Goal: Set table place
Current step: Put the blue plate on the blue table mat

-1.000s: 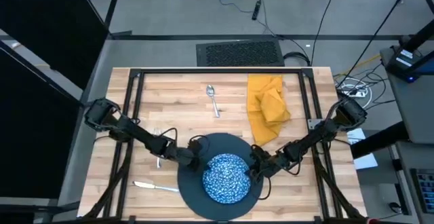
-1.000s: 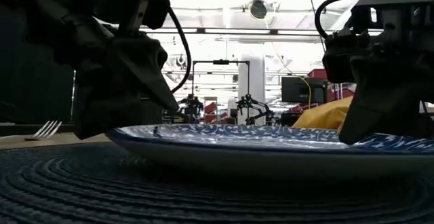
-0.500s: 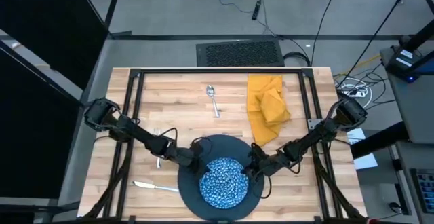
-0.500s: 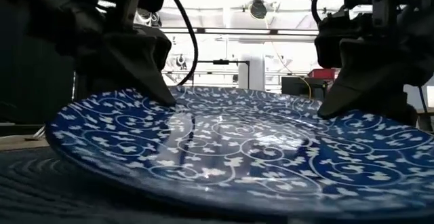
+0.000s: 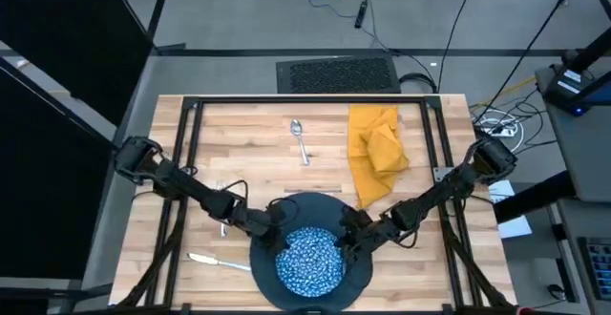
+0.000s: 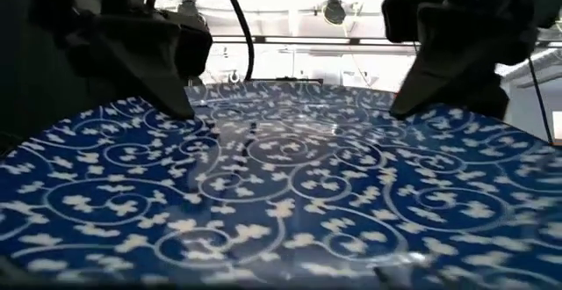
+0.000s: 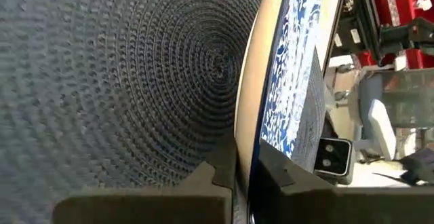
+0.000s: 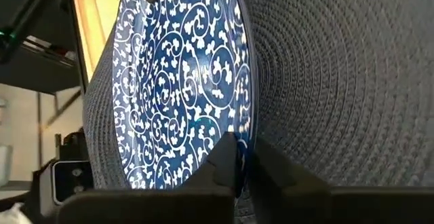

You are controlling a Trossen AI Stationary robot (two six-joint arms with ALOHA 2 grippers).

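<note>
A: Near the front edge of the table point(image 5: 239, 134), both arms meet at the blue-and-white patterned plate point(image 5: 308, 259). Left hand point(image 5: 274, 232) pinches the rim on its side; right hand point(image 5: 349, 239) pinches the opposite rim. Wrist views show each pair of fingers closed narrow with the rim between them.

B: What's under it?

A: Dark round woven placemat point(image 5: 358, 275). The low view shows the plate tilted, near edge dipping toward the camera, so I judge it is carried above the mat, not set down.

B: Other pieces?

A: Spoon point(image 5: 300, 139) and yellow napkin point(image 5: 376, 155) lie well apart toward the far side; fork point(image 5: 222, 225) sits just beside the left arm; knife point(image 5: 218, 262) lies near the front left.

B: Risks?

A: Thin rim grips only. If one arm lowers faster, the plate tips further and may slide from a pinch. Releasing unevenly could drop it off-centre on the mat. The left arm could also nudge the fork.
</note>
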